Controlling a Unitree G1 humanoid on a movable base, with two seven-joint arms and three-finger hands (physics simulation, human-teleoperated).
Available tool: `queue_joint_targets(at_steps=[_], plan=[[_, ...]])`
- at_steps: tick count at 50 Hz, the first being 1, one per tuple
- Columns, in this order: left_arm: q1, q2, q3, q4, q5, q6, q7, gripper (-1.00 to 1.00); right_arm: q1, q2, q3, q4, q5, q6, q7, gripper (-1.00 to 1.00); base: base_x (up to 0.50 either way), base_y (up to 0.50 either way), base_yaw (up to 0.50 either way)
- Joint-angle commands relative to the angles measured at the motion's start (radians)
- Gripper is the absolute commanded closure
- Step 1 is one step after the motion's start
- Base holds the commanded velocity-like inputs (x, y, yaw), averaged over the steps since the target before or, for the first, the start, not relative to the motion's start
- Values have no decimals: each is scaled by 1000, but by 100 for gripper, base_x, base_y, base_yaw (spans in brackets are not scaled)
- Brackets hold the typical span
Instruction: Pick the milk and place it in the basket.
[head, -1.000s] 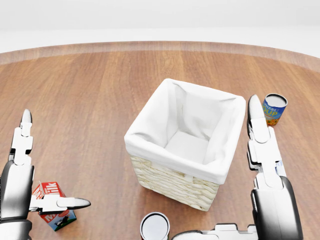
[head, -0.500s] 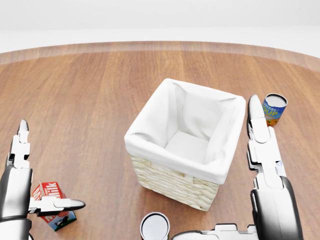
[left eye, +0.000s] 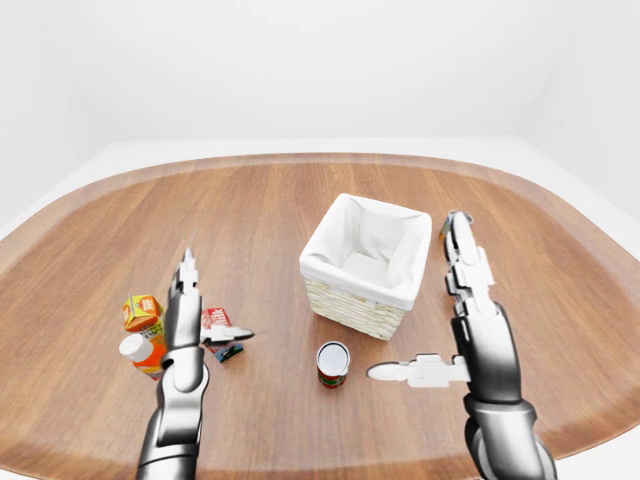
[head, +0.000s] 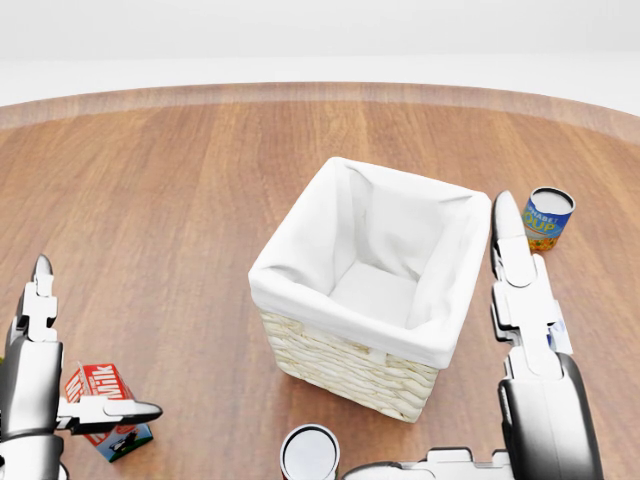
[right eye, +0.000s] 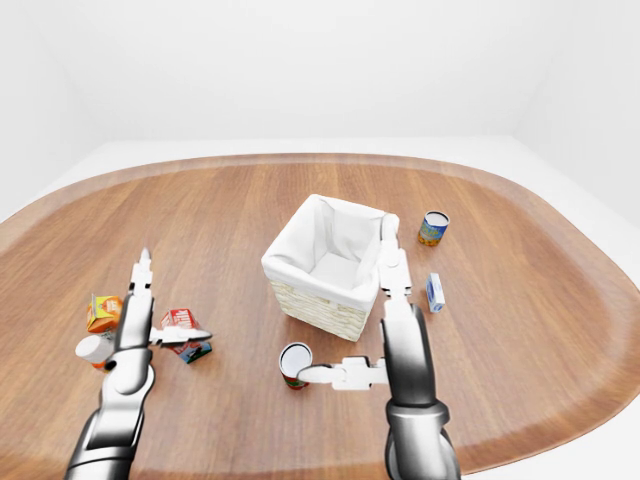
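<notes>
Head view: milk (head: 103, 403) lies on the table (head: 180, 200), lower left of the basket (head: 345, 360), with the left hand (head: 45, 385) spread beside it, thumb across the carton. Right hand (head: 520, 360) is spread right of the basket, gripping nothing.

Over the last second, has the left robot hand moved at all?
Yes. In the head view the left robot hand has slid down toward the bottom edge, its fingertip lower, while the basket and milk stayed put.
</notes>
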Motion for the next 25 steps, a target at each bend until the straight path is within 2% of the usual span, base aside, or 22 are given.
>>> queue_joint_targets(at_steps=[1, 12, 25], plan=[[-60, 31, -1, 140, -5, 0, 49, -100, 2, -3, 3, 2, 1, 0, 0, -100, 0, 0, 0], [-167, 77, -21, 394, -36, 0, 109, -100, -1, 0, 0, -1, 2, 0, 2, -100, 0, 0, 0], [-183, 83, -35, 438, -35, 0, 126, -100, -2, 2, -4, -11, 4, 0, 4, -100, 0, 0, 0]])
